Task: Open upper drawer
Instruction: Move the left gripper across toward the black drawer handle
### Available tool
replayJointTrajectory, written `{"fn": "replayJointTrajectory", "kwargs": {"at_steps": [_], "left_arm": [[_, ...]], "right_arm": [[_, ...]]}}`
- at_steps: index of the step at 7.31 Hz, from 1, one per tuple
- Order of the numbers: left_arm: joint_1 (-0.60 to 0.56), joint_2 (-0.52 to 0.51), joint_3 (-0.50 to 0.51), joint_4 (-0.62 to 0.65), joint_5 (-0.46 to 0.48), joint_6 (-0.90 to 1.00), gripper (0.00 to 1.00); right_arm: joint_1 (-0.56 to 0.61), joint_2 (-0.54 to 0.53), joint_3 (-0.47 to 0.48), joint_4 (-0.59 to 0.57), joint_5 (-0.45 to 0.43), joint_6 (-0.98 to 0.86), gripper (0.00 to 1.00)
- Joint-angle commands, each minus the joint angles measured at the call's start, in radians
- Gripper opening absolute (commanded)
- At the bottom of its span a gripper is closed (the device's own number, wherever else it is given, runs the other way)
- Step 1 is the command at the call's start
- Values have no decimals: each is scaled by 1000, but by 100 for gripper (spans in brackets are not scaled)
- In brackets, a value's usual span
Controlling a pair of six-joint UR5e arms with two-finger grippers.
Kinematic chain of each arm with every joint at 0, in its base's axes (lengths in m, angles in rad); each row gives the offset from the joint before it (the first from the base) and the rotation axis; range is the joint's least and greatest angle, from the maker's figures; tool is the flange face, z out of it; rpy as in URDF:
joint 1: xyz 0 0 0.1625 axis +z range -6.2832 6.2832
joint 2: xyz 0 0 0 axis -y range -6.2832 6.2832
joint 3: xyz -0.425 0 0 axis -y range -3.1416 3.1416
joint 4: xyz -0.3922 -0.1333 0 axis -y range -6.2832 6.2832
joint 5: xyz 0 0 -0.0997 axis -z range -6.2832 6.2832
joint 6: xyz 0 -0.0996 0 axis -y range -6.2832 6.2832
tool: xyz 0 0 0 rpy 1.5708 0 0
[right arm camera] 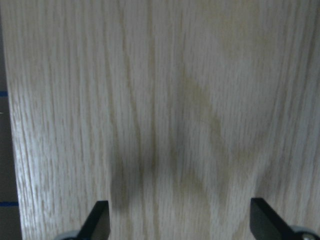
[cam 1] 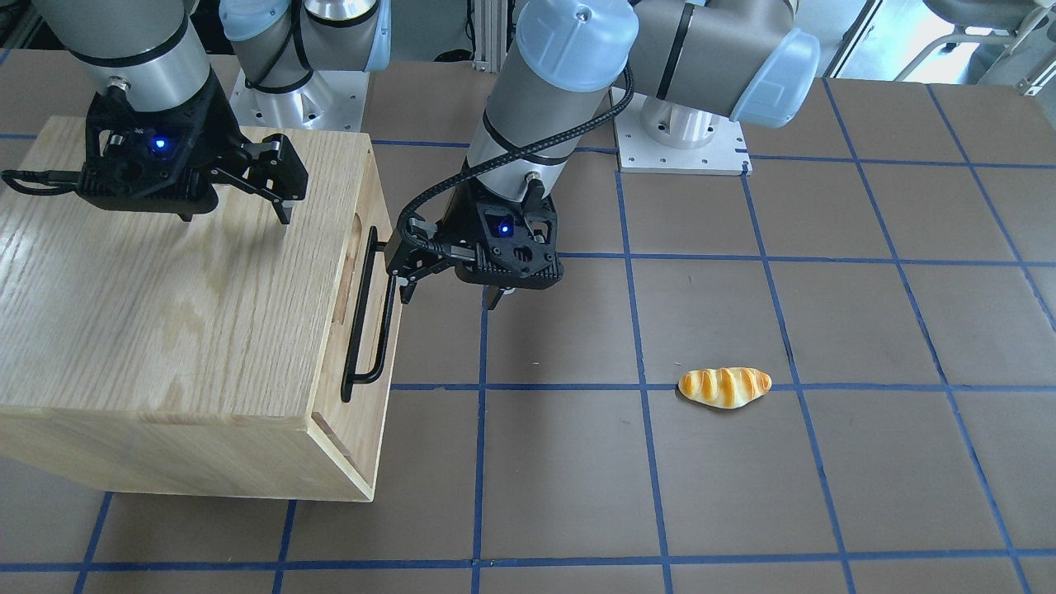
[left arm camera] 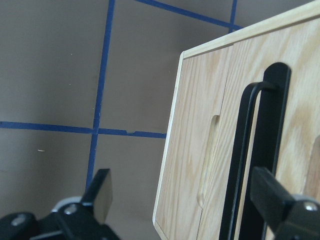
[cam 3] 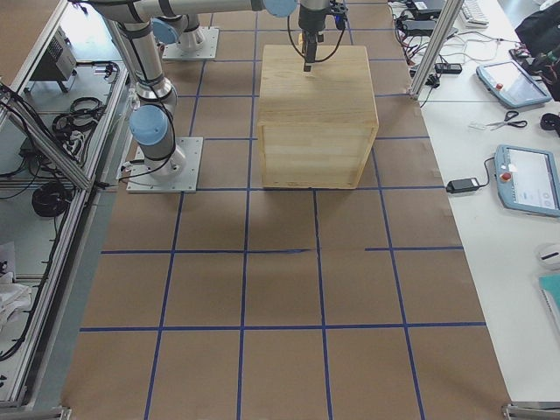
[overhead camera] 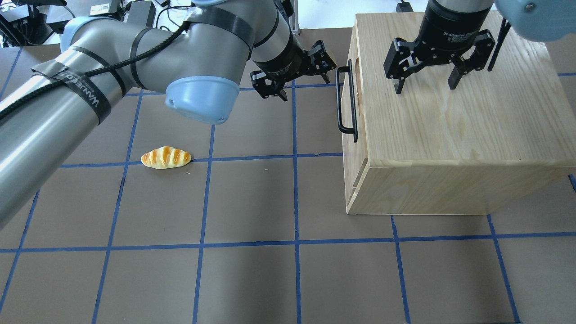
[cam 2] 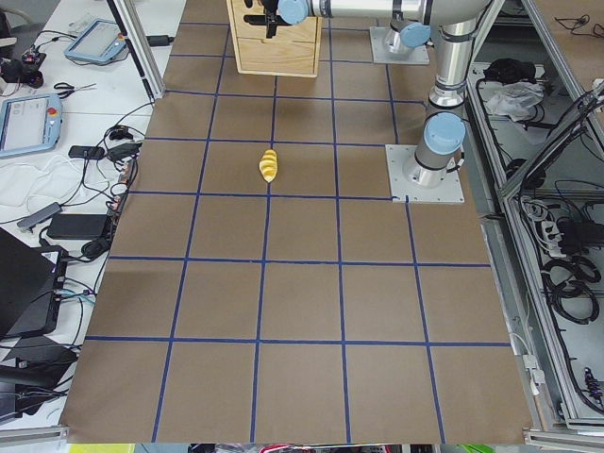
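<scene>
The upper drawer's front panel [overhead camera: 352, 118] faces my left arm and sits flush with the light oak cabinet [overhead camera: 450, 126]. Its long black bar handle [overhead camera: 346, 101] also shows in the front-facing view [cam 1: 367, 318] and in the left wrist view [left arm camera: 247, 155], beside an oblong cutout [left arm camera: 209, 160]. My left gripper [overhead camera: 308, 81] [cam 1: 450, 295] [left arm camera: 185, 195] is open and empty, a short way in front of the handle's far end, apart from it. My right gripper [overhead camera: 425, 87] [cam 1: 235, 216] [right arm camera: 180, 220] is open and empty, just above the cabinet's top.
A toy bread roll [overhead camera: 166, 157] [cam 1: 724, 387] lies on the brown table with blue grid lines [overhead camera: 252, 202], well left of the cabinet. The arm bases [cam 1: 685, 132] stand at the robot's edge of the table. Monitors and cables lie beyond the table's ends.
</scene>
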Motion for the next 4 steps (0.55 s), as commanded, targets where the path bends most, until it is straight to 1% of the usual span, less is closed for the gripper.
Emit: {"fn": "replayJointTrajectory", "kwargs": {"at_steps": [1, 4], "left_arm": [[-34, -36, 0, 22, 1, -38, 100], [-50, -61, 0, 39, 1, -39, 100]], "right_arm": [[0, 0, 1, 0, 0, 0, 100], [0, 0, -1, 0, 0, -2, 100]]}}
